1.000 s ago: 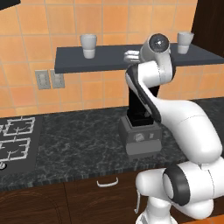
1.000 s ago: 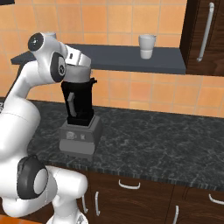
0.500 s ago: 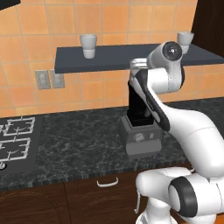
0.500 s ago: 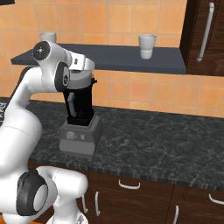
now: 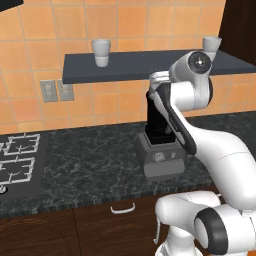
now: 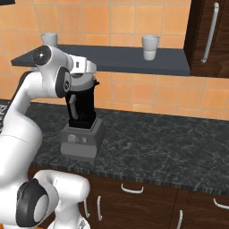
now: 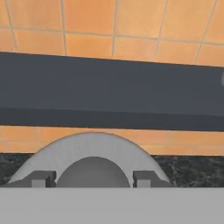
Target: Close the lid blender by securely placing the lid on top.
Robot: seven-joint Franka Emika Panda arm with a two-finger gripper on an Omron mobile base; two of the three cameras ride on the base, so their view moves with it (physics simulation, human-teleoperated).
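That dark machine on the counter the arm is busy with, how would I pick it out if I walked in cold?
Find the long dark wall shelf against the orange tiles, then look straight down to the speckled black counter. The blender stands there: a tall black jar on a boxy grey base with a dial on the front. The white cups sit up on the shelf, small and pale.
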